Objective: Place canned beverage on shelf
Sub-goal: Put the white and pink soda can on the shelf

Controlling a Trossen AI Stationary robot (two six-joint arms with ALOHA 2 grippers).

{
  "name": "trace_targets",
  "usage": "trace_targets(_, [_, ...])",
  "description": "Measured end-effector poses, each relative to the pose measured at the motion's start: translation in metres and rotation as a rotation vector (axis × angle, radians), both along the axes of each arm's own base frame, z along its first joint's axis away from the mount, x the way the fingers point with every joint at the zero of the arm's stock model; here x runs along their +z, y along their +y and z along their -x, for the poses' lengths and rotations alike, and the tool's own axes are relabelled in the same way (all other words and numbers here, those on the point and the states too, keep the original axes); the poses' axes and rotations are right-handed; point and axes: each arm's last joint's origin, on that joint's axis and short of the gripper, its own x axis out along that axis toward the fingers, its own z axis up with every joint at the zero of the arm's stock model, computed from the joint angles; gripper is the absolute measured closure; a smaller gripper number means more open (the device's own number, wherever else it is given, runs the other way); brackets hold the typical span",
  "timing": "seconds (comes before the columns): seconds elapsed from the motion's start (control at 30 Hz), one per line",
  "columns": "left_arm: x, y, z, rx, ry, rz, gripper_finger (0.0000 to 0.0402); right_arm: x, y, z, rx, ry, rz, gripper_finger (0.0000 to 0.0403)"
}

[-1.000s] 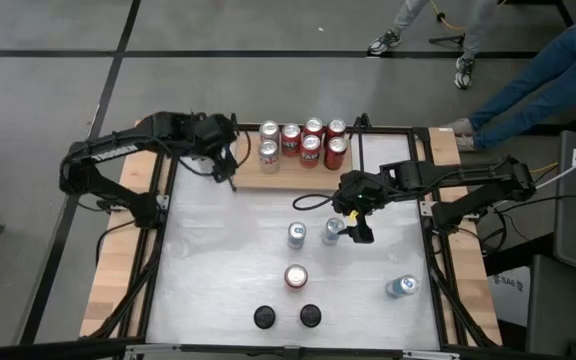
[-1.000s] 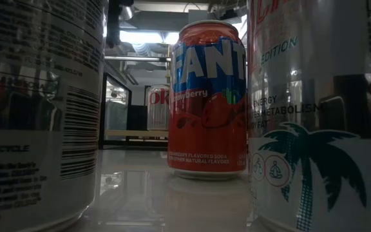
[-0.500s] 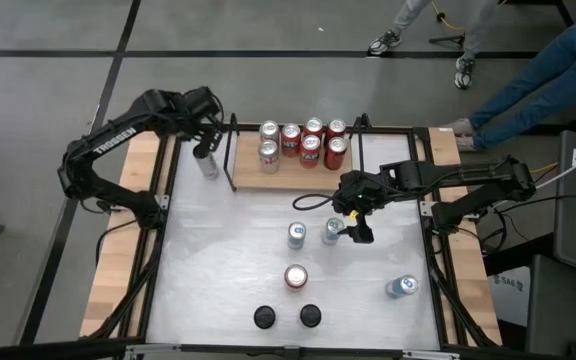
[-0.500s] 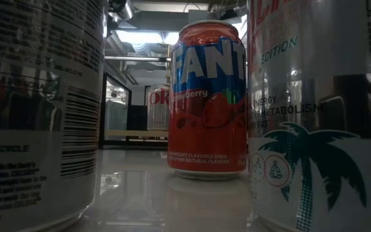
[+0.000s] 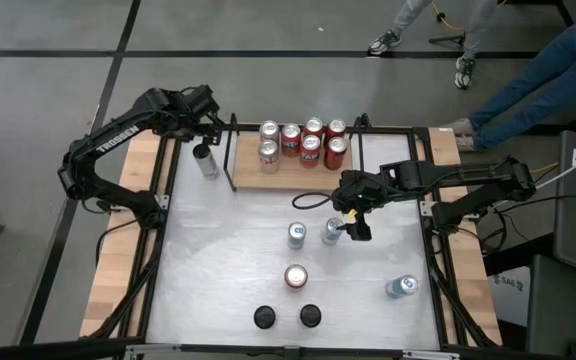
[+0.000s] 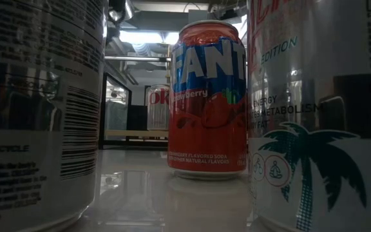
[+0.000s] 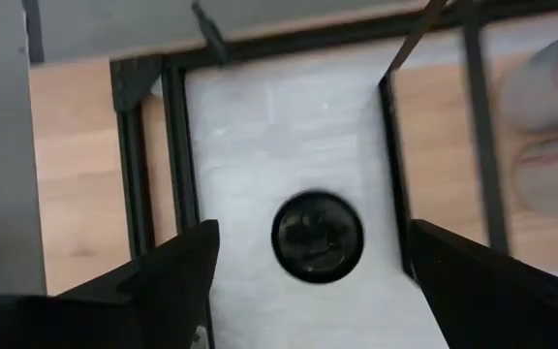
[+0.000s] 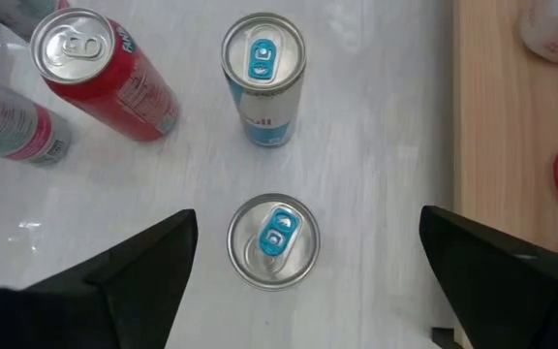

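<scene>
Light-wood shelf point(image 5: 293, 172): you had it at the far edge of the white desk point(image 5: 228, 260), with black rods at its ends.
Cans on shelf point(image 5: 303, 143): seven stood upright in two rows, red and silver, packed toward the shelf's right half.
Your left hand point(image 7: 313, 231): it hung over the desk just left of the shelf, fingers spread and released, gripping nothing.
Dark-topped can point(image 7: 318, 236): it stood upright on the desk directly below your left hand, between the two fingers but clear of both. The wrist view was blurred, so it was probably a slim silver can, as the high view suggested.
Your right hand point(image 8: 308, 218): it hovered near the middle of the desk, fingers fully apart, straddling a can without touching it.
Silver can with blue tab point(image 8: 274, 242): upright on the desk, between your right fingers.
Second silver can point(image 8: 263, 73): upright, just beside the first, on the side toward your left arm.
Red Fanta can point(image 5: 295, 276): upright, nearer the front edge than the silver pair.
Two black-topped cans point(image 5: 287, 317): side by side at the front edge.
Teal-topped can point(image 5: 401, 287): alone toward the front right corner.
</scene>
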Motion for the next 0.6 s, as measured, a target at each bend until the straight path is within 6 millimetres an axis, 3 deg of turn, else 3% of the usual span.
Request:
trace_targets(0.23, [-0.019,0.001,0.0,0.012,0.05,0.029,0.0075,0.0,0.0,0.0,0.002,0.0,0.001,0.002])
trace_targets(0.6, [-0.021,0.001,-0.001,0.01,0.047,0.037,0.0075,0.0,0.0,0.0,0.002,0.0,0.001,0.002])
